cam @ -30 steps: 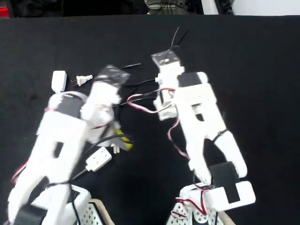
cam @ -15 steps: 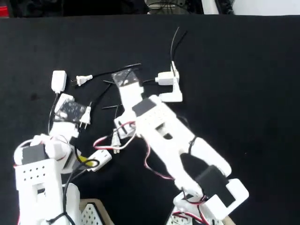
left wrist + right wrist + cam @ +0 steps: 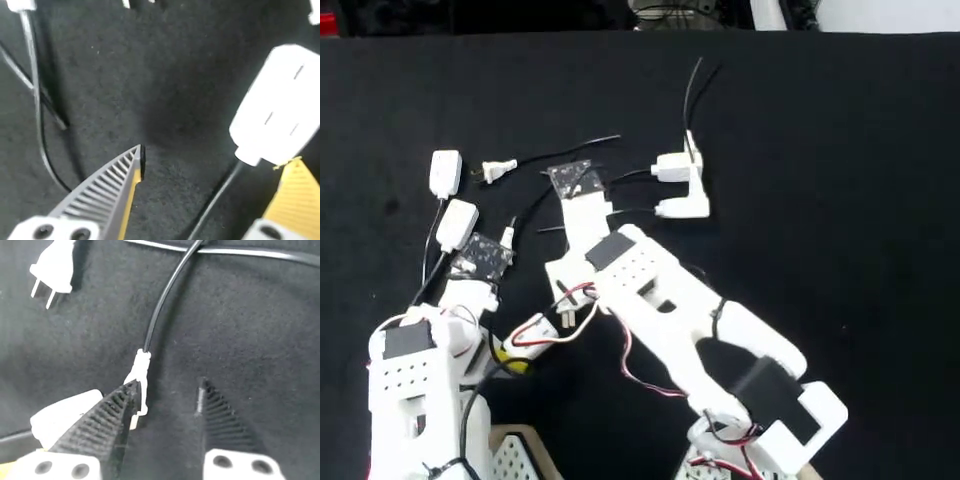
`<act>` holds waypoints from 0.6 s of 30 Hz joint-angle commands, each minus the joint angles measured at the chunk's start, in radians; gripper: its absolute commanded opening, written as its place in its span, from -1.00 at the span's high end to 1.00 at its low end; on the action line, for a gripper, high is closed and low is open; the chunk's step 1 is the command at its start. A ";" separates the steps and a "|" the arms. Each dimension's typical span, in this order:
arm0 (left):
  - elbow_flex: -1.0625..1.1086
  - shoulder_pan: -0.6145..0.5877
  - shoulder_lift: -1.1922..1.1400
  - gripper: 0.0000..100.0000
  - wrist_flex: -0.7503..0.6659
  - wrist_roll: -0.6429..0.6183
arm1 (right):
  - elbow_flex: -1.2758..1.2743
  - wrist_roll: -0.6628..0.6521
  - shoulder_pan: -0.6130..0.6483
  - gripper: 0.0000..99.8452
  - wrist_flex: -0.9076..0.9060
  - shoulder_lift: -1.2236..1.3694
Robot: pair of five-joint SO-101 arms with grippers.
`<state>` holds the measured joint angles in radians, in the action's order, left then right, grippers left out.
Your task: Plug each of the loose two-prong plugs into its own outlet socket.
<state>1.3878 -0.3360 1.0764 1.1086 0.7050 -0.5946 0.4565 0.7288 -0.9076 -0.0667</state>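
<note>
A loose white two-prong plug [image 3: 499, 170] lies at the far left beside a white socket [image 3: 445, 172]. A second plug [image 3: 507, 238] on a black cable lies nearer me, next to another socket [image 3: 457, 224]. My right gripper [image 3: 576, 182] is open over the cables in the middle; in its wrist view the gripper [image 3: 167, 390] has one finger [image 3: 125, 399] touching a small plug [image 3: 138, 374], with another plug [image 3: 52, 265] farther off. My left gripper [image 3: 480, 257] is open and holds nothing; its wrist view has the gripper [image 3: 215, 170] beside a slotted socket [image 3: 277, 107].
A joined pair of white socket blocks [image 3: 682, 185] sits right of centre with a black cable running to the far edge. One more socket [image 3: 532, 330] lies under the arms' red and white wires. Black cables [image 3: 535, 200] cross the black mat [image 3: 840, 150].
My right arm swung left, away from the joined socket pair, to the cables in the middle. My left arm drew back toward the near left, its gripper now by the socket under the red and white wires.
</note>
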 commanded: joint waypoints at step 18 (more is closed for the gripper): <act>-0.001 -0.012 0.012 0.17 -0.017 0.005 | 0.070 0.040 0.107 0.75 0.071 0.127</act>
<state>1.3924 -0.3422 1.0764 1.1086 0.7050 -0.5562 0.4887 0.8163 -0.8370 0.0621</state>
